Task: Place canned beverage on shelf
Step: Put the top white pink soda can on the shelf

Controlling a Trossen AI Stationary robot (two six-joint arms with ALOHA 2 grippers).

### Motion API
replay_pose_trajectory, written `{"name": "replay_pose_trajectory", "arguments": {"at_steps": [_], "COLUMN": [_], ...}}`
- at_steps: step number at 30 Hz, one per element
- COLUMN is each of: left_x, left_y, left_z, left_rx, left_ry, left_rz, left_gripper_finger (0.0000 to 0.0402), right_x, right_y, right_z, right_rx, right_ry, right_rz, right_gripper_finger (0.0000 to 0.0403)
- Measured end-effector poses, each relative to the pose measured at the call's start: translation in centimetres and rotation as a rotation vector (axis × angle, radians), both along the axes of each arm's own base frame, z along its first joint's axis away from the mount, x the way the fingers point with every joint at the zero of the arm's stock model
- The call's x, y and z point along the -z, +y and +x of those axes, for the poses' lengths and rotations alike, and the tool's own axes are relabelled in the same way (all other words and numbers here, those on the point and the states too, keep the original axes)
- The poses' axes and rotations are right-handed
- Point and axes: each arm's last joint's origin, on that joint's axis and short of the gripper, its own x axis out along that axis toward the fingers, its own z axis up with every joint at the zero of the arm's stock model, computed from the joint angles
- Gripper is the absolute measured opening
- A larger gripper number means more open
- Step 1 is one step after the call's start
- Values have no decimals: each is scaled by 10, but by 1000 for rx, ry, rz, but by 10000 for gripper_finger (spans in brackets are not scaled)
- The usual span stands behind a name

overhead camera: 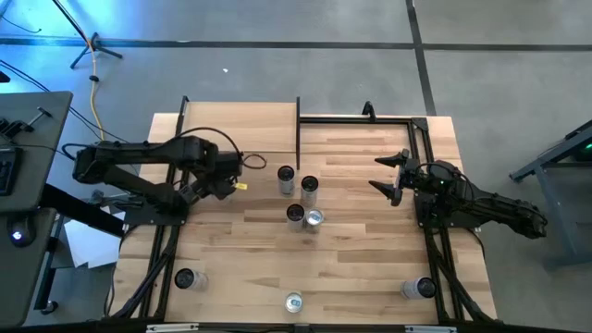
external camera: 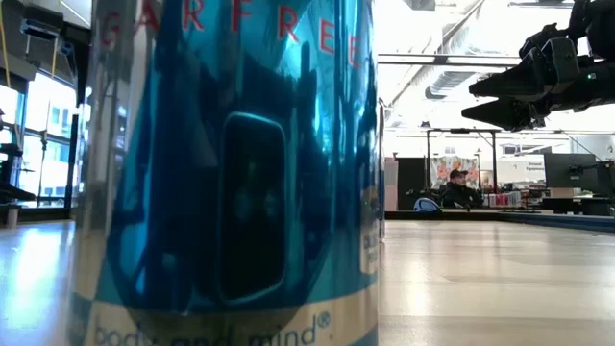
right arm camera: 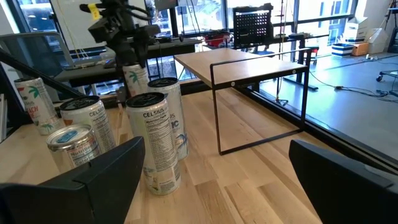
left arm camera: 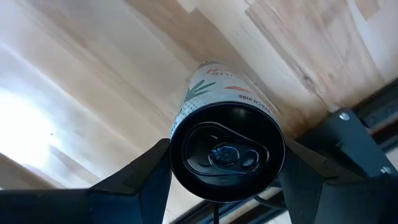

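From above, the left tool (overhead camera: pixel 225 176) hangs over the counter's (overhead camera: pixel 361 268) left side, four cans (overhead camera: pixel 302 202) clustered mid-counter. The left wrist view shows its fingers (left arm camera: pixel 146 171) part open above a can (left arm camera: pixel 227 146). In the right wrist view, the right tool (right arm camera: pixel 211 180) gapes wide, empty, facing the shelf (right arm camera: pixel 245 62).

Both arms matte black, six-joint, chunky rounded link housings. Left arm (overhead camera: pixel 139 166) enters from 9 o'clock: black cable looping off the wrist, small yellow tag on the left gripper (overhead camera: pixel 236 185). Right arm (overhead camera: pixel 481 205) from 3 o'clock: green LED glow on the wrist housing. Right gripper (overhead camera: pixel 388 176) fingers (right arm camera: pixel 93 177) are flat, black, wedge-shaped plastic. Two screw heads visible on the black bracket (left arm camera: pixel 344 116) at the right of the left wrist view.
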Motion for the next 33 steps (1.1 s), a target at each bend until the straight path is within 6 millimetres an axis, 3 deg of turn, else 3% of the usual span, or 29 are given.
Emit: {"name": "replay_pose_trajectory", "arguments": {"at_steps": [9, 21, 33], "left_x": [1, 19, 14], "left_y": [17, 32, 30], "left_z": [4, 15, 11], "left_rx": [-67, -81, -236], "left_ry": [-40, 90, 23], "left_rz": [-4, -49, -46], "left_gripper_finger": [222, 245, 315], "right_x": [0, 0, 0], "right_y": [0, 0, 0], "right_z": [0, 0, 0], "right_rx": [0, 0, 0], "right_ry": [0, 0, 0], "right_rz": [0, 0, 0], "right_gripper_finger": [387, 387, 387]}}
